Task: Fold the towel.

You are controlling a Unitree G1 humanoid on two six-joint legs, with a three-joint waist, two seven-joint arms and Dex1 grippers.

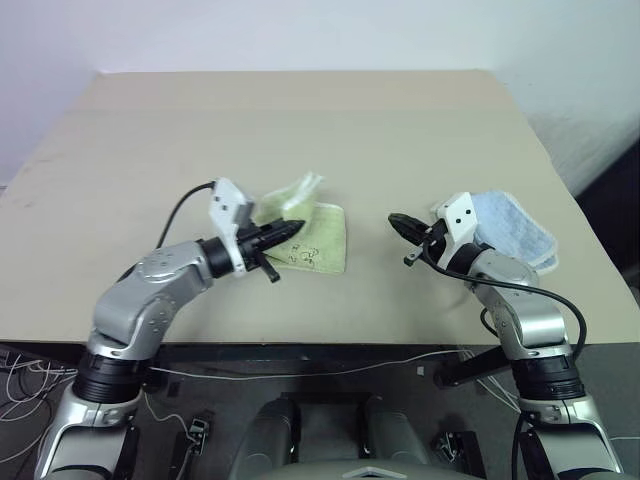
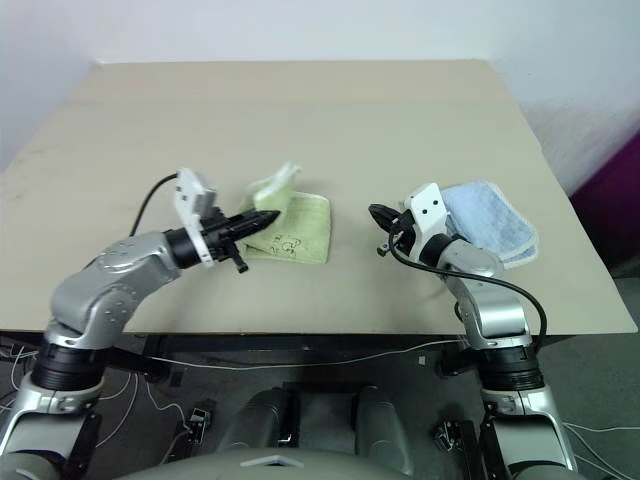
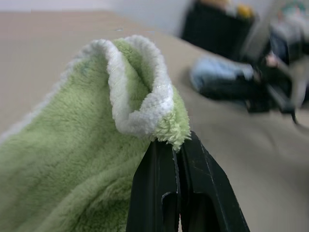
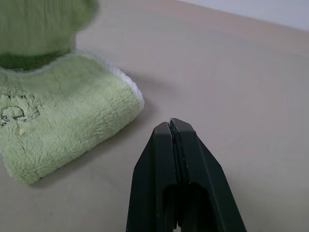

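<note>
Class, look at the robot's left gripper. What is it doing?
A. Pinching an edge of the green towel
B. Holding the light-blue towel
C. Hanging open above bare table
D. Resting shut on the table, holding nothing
A: the left gripper is shut on a white-edged corner of the green towel, lifted off the table.

Bare table beyond the towel (blue towel blocks the right)
</note>
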